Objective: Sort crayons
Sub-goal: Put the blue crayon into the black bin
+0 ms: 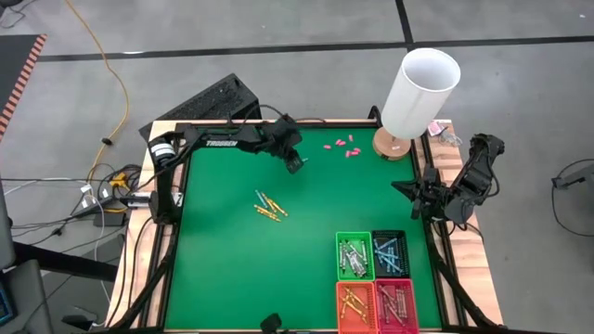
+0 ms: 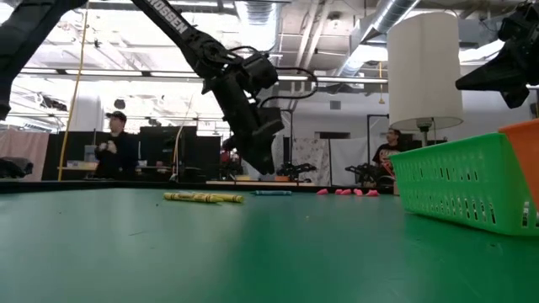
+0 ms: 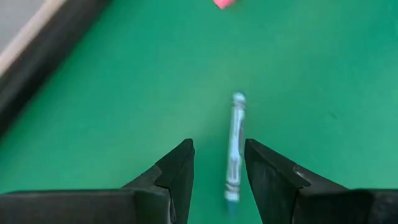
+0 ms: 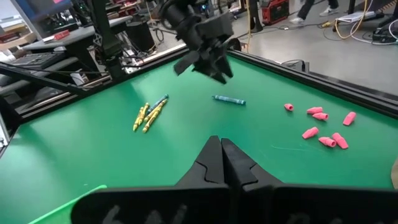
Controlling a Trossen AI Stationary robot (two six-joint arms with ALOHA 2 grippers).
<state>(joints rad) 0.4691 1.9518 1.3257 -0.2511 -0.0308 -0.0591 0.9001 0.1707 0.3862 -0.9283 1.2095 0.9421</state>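
A light blue crayon (image 3: 235, 146) lies flat on the green mat (image 1: 232, 260), alone in the far middle. My left gripper (image 3: 217, 168) hangs open a little above it, fingers slanting down, one on either side of the crayon's near end, not touching; the low view shows the left gripper (image 2: 265, 160) clear of the mat. A few yellow-orange crayons (image 1: 269, 206) lie in a loose bunch at mid-table. My right gripper (image 4: 222, 158) waits shut at the table's right edge, holding nothing.
Small pink pieces (image 1: 341, 145) lie scattered at the far side. A white lamp (image 1: 418, 93) stands at the far right corner. Several baskets with sorted crayons sit at the near right: green (image 1: 355, 255), dark (image 1: 390, 252), orange (image 1: 356, 304) and red (image 1: 394, 304).
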